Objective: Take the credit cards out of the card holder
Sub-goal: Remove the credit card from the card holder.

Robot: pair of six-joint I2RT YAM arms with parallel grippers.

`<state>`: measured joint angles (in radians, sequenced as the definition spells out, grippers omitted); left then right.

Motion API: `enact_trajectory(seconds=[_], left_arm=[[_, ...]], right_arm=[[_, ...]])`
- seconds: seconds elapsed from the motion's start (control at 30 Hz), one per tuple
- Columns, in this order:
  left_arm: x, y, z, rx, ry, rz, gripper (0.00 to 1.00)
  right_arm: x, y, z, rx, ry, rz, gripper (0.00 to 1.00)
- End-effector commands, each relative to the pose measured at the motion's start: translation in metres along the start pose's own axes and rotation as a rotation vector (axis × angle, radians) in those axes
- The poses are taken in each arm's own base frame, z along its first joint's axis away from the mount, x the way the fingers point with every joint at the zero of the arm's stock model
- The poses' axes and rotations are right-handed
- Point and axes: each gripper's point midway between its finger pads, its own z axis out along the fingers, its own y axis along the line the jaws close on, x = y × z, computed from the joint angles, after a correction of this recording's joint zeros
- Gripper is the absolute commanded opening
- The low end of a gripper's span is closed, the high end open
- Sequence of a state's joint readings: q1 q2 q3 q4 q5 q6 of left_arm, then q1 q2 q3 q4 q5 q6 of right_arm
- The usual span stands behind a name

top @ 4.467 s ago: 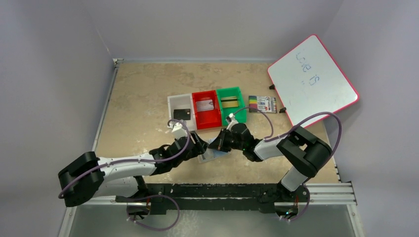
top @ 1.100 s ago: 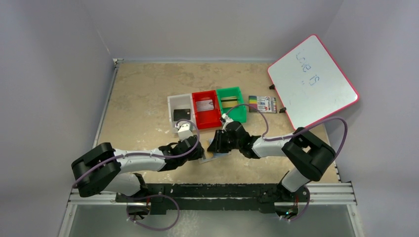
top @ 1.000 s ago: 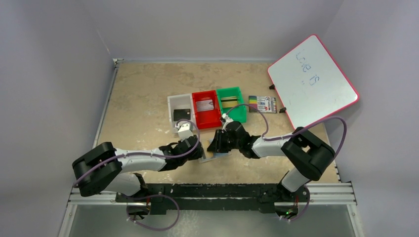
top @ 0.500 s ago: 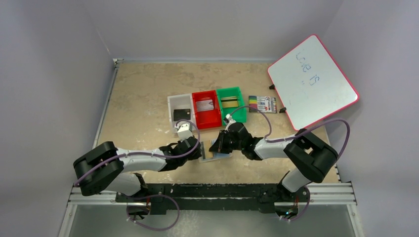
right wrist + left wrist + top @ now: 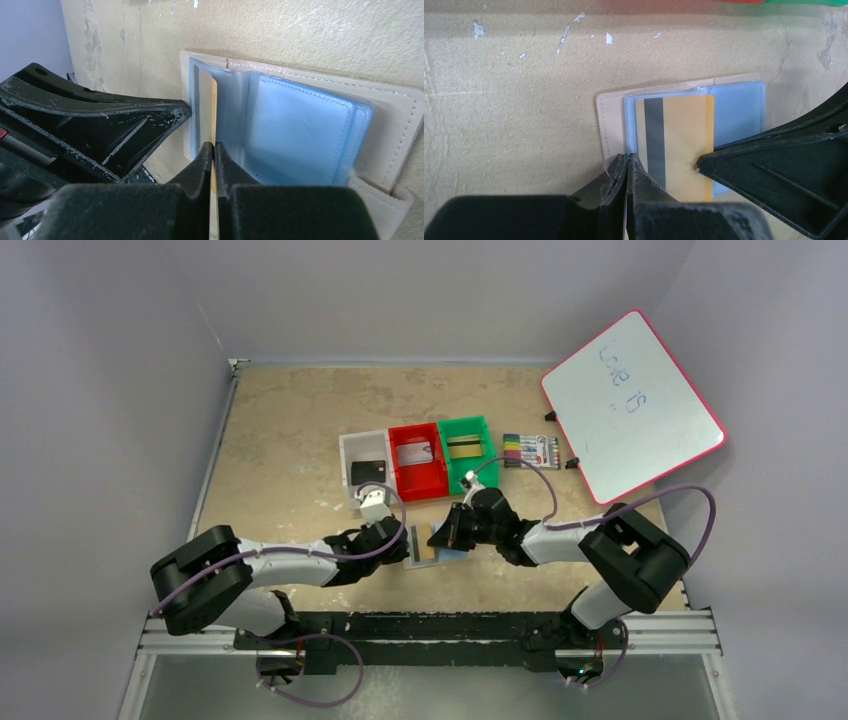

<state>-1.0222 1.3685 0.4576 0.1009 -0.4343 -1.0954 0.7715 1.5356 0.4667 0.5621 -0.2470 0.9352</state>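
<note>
The tan card holder lies open on the table, its light-blue pockets facing up. A yellow credit card with a dark stripe sticks partly out of the left pocket. My right gripper is shut on that card's edge. My left gripper is shut on the holder's left edge, where the tan flap meets the blue pocket. From above, both grippers meet over the card holder, and the yellow card shows between them.
Behind the holder stand a white bin, a red bin and a green bin, each with a card in it. A striped marker pack and a tilted whiteboard are at the right.
Both grippers have closed over the last second. The yellow card has slid out of the pocket and now shows from above. The right gripper has shifted slightly right.
</note>
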Motion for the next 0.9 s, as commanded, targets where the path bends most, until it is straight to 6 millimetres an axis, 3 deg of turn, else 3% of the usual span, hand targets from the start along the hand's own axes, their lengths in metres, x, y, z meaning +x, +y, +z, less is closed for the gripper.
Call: enact_trajectory(seconds=[0.0, 0.27, 0.37, 0.53, 0.6, 0.67, 0.87], left_arm=[[0.013, 0.018, 0.002, -0.069, 0.045, 0.065, 0.0], [0.01, 0.009, 0.004, -0.054, 0.04, 0.067, 0.0], [0.006, 0.001, 0.002, -0.024, 0.031, 0.067, 0.0], [-0.004, -0.011, -0.006, 0.018, 0.0, 0.066, 0.17], [-0.009, -0.014, -0.009, 0.023, -0.015, 0.065, 0.19], [-0.011, -0.017, -0.009, 0.029, -0.015, 0.071, 0.2], [0.001, -0.021, -0.001, -0.002, 0.047, 0.151, 0.2]], right_arm=[[-0.007, 0.006, -0.008, -0.062, -0.014, -0.039, 0.0], [0.001, -0.002, -0.006, -0.071, 0.035, -0.048, 0.0], [0.003, -0.006, -0.004, -0.07, 0.044, -0.039, 0.09], [0.002, -0.01, 0.0, -0.05, 0.043, -0.023, 0.09], [0.0, -0.01, 0.001, -0.05, 0.036, -0.018, 0.12], [-0.001, -0.009, 0.001, -0.053, 0.032, -0.011, 0.2], [-0.008, -0.002, -0.003, -0.078, 0.0, 0.035, 0.23]])
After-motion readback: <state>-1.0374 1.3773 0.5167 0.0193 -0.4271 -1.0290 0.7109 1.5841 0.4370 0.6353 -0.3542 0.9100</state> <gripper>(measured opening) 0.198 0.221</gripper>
